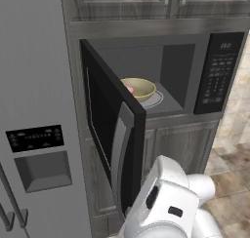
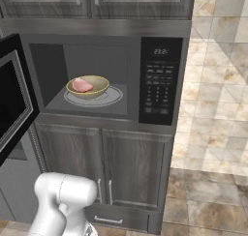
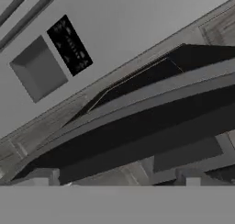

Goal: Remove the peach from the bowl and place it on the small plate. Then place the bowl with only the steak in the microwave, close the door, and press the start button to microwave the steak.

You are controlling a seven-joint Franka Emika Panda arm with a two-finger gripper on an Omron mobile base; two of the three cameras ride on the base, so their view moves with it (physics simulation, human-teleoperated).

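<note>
Already the olive bowl (image 2: 87,86) is seated on the glass turntable (image 2: 112,97) inside the black microwave (image 2: 160,80), the pink streaked steak (image 2: 83,85) alone in it. Left to be done: the glossy door (image 1: 110,129) with its long silver handle (image 1: 118,149) is to be shut and start pressed. Whether the fingers are spread or closed cannot be told.
</note>
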